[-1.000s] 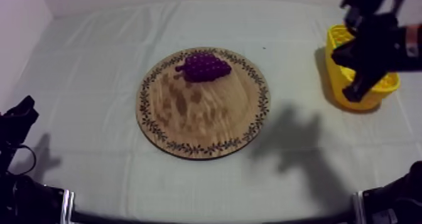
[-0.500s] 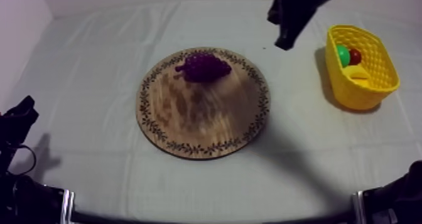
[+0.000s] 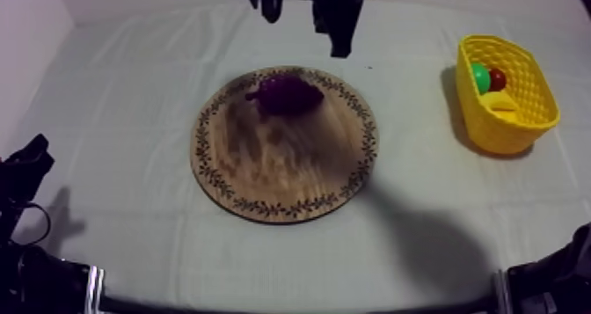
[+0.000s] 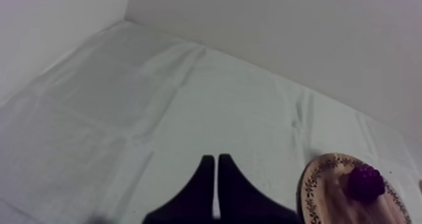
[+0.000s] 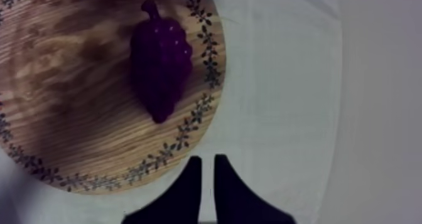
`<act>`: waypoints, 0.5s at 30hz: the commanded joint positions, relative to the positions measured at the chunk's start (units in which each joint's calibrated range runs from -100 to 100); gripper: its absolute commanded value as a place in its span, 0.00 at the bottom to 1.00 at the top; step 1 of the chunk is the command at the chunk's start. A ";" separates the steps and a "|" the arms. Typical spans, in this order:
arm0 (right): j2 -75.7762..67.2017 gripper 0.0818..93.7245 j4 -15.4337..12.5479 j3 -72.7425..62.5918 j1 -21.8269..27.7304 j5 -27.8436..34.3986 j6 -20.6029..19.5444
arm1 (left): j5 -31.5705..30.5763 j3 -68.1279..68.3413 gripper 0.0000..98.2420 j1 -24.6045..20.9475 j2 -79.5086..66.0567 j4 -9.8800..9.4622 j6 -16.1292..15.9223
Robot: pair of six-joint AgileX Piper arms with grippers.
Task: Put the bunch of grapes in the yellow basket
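Note:
A purple bunch of grapes [image 3: 286,95] lies on the far part of the round wooden board [image 3: 281,172]. My right arm comes in from the back, and its gripper [image 3: 339,47] hangs above the cloth just behind the board's far rim, apart from the grapes. From the right wrist, the grapes [image 5: 160,63] lie on the board [image 5: 69,113] ahead of my right gripper [image 5: 207,159], whose fingers lie close together with nothing between them. My left gripper [image 3: 26,164] rests low at the left, shut [image 4: 216,157], with the board [image 4: 323,189] and grapes [image 4: 365,181] far off to its side.
The yellow basket [image 3: 528,120] stands at the right edge of the table. Inside it are a green fruit [image 3: 479,76], a small red fruit [image 3: 498,78] and a yellow piece. Bare cloth surrounds the board.
My right arm has swung from over the basket leftward along the back of the table to behind the board. The grapes and my left arm have not moved.

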 commanded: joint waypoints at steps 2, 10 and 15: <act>1.92 0.24 0.49 -2.31 -0.06 0.88 0.16 | -0.01 -0.04 0.00 0.02 0.02 0.01 0.01; 2.59 0.66 0.88 -3.08 0.22 1.02 -0.11 | -0.01 -0.04 0.00 0.02 0.02 0.01 0.01; 2.58 0.78 0.97 -1.96 -0.22 1.32 -0.35 | -0.01 -0.04 0.00 0.02 0.02 0.01 0.01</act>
